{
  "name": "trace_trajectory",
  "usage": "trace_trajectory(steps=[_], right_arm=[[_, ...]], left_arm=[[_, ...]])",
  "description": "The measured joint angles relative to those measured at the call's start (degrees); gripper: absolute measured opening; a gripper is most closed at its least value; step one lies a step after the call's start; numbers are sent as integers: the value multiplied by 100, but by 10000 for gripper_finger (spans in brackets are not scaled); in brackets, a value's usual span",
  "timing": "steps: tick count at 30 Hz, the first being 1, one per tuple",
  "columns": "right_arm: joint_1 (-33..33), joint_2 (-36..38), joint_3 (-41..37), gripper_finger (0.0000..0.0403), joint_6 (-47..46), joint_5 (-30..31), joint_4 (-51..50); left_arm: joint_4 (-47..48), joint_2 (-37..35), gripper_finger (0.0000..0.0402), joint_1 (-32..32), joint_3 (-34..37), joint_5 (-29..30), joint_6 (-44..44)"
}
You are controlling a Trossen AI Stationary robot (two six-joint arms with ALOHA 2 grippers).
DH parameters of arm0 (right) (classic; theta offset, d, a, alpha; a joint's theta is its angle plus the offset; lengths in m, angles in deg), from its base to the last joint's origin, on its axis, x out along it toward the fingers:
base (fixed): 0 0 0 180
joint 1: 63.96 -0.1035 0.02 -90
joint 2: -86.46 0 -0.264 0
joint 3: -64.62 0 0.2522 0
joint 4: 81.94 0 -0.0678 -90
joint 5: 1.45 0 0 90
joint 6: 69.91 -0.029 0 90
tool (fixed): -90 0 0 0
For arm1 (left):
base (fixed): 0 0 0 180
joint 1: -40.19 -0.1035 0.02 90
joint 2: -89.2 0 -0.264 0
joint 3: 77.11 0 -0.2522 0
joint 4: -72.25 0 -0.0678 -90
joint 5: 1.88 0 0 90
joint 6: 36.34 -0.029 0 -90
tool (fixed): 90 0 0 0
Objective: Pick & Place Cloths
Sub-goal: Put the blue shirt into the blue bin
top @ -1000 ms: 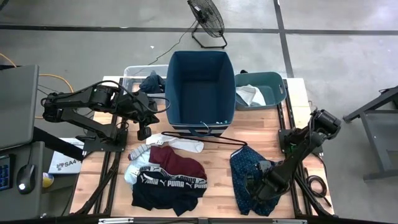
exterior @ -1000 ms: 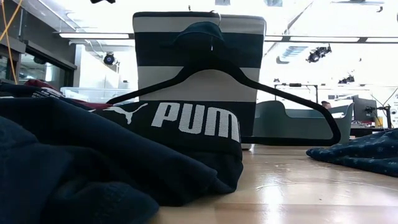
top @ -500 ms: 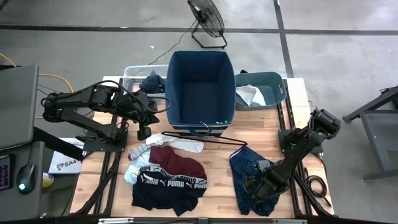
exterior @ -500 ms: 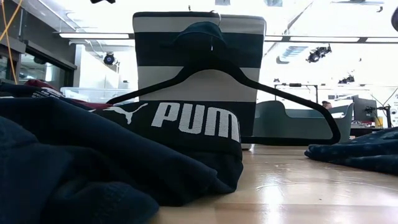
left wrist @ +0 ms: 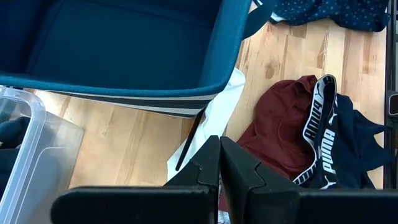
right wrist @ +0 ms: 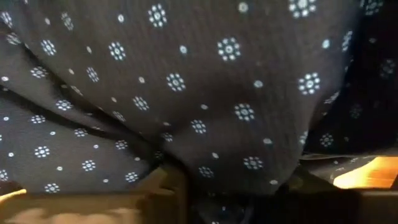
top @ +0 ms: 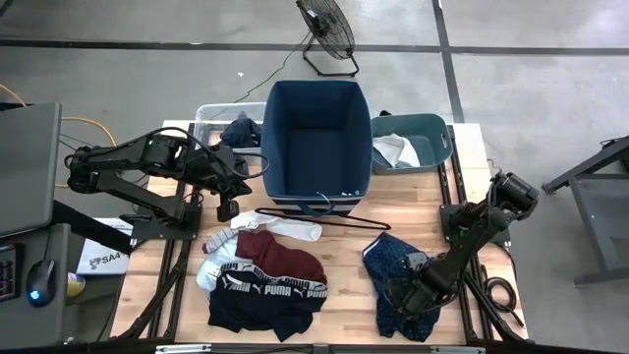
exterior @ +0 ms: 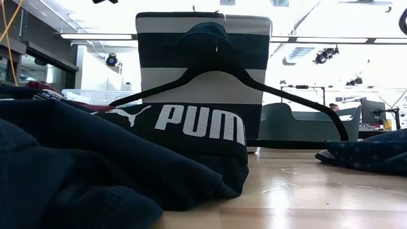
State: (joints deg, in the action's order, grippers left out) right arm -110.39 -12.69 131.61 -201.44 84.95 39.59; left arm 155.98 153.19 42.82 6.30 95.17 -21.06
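Your right gripper (top: 405, 295), at the lower right of the high view, has narrowed its jaws into the navy dotted cloth (top: 393, 258), which has bunched inward since a second ago; the pinch looks begun, so lifting is likely next. The right arm reaches low along the table's right edge. Your left gripper (left wrist: 219, 163) hangs closed and empty at upper left, beside the blue bin (top: 316, 118), above the remaining cloths (top: 267, 280).

A robotics lab or workshop: a wooden table (top: 344, 280) stands on a bare grey concrete floor (top: 541, 79) with a floor fan (top: 327, 29), strip ceiling lights (exterior: 95, 36), and a keyboard and mouse (top: 39, 293) alongside.
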Motion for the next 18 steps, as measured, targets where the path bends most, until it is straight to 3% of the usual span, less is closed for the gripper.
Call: trace_trajectory(steps=[4, 12, 18], right_arm=[[0, 0, 0, 57, 132, -58, 17], [0, 415, -28, 56, 433, -91, 31], [0, 1294, -37, 51, 646, 606, -109]], left_arm=[[0, 0, 5, 1, 0, 0, 1], [-1, 0, 5, 1, 0, -2, 0], [0, 0, 5, 2, 0, -2, 1]])
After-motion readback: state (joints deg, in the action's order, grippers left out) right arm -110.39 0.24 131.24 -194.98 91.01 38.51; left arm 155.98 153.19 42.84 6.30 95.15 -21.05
